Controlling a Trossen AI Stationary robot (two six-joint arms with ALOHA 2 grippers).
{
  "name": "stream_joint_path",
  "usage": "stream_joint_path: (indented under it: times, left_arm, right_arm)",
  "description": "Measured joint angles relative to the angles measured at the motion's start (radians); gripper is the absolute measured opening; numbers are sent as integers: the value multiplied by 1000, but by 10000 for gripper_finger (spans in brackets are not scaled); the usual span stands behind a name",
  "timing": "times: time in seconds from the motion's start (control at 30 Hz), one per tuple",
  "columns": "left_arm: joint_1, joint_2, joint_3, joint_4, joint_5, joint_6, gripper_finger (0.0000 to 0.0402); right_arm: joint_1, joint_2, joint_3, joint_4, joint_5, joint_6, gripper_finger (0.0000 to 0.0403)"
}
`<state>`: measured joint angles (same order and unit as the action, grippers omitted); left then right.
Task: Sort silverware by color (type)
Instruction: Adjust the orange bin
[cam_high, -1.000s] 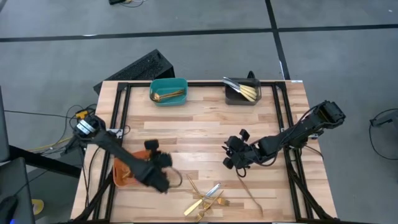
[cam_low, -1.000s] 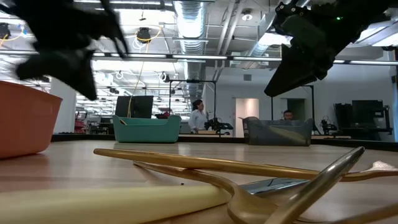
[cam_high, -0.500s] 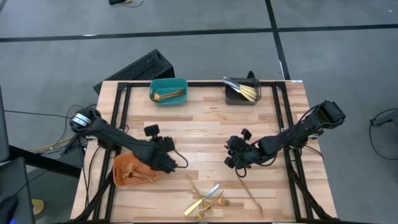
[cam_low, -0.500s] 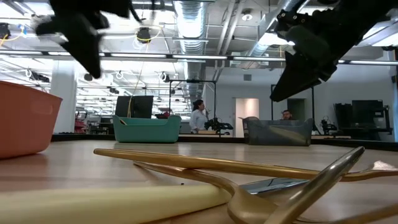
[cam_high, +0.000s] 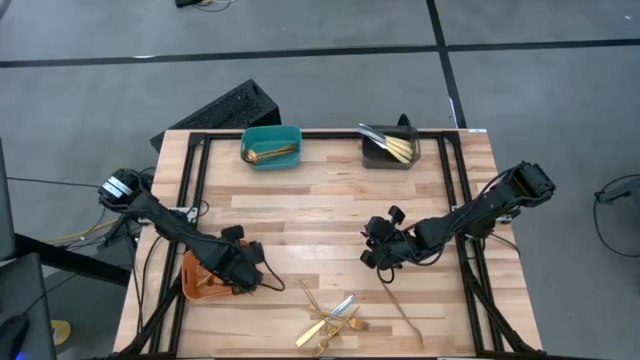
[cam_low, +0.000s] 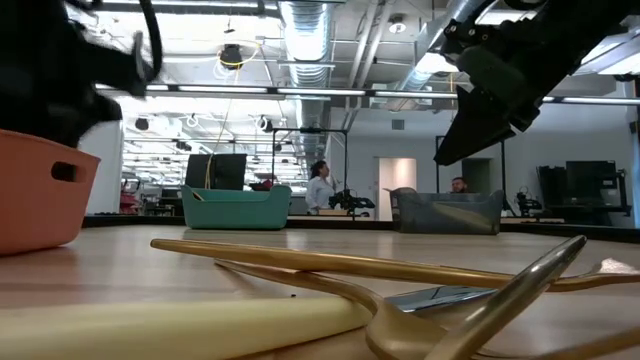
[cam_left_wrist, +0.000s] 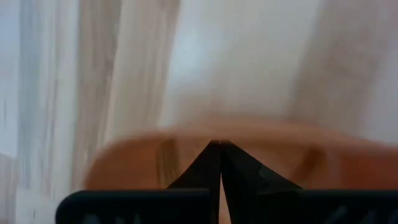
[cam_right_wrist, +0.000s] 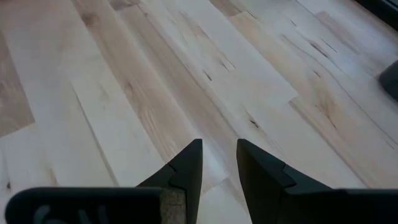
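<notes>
Several gold forks, knives and spoons lie crossed in a pile (cam_high: 331, 320) near the table's near edge, one with a silvery blade; in the low view the pile (cam_low: 400, 283) fills the foreground. One slim gold piece (cam_high: 405, 312) lies alone to its right. My left gripper (cam_high: 243, 272) is shut and hovers over the right end of the orange bin (cam_high: 198, 283); the blurred left wrist view shows its fingers (cam_left_wrist: 219, 149) above the orange bin (cam_left_wrist: 143, 155), nothing seen between them. My right gripper (cam_high: 383, 256) hangs slightly open over bare wood (cam_right_wrist: 219, 163), right of centre.
A teal bin (cam_high: 271, 133) with gold pieces and a dark grey bin (cam_high: 388, 161) with gold and silvery pieces stand at the far edge. Black rails run along the table's left and right sides. Bare wood lies between the arms. People sit far off in the room (cam_low: 318, 186).
My left gripper swung from beside the orange bin toward the table's far and right side, rising, then came back left over the bin's right end; its arm drew back leftward. My right gripper kept its place.
</notes>
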<state>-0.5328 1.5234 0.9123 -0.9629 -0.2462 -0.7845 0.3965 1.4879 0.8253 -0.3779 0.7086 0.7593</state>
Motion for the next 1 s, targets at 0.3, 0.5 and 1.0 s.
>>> stream_joint_path:
  times: [0.3, 0.5, 1.0]
  left_arm:
    - [160, 0, -100, -29, -342, -178, 0]
    - [226, 0, -99, -155, -304, -351, 0]
    - [-103, 0, -80, -172, 277, -628, 0]
  right_arm:
    - [0, 0, 0, -6, 0, 1, 125]
    - [4, 0, 0, -7, -2, 2, 125]
    - [9, 0, 0, -11, -3, 3, 125]
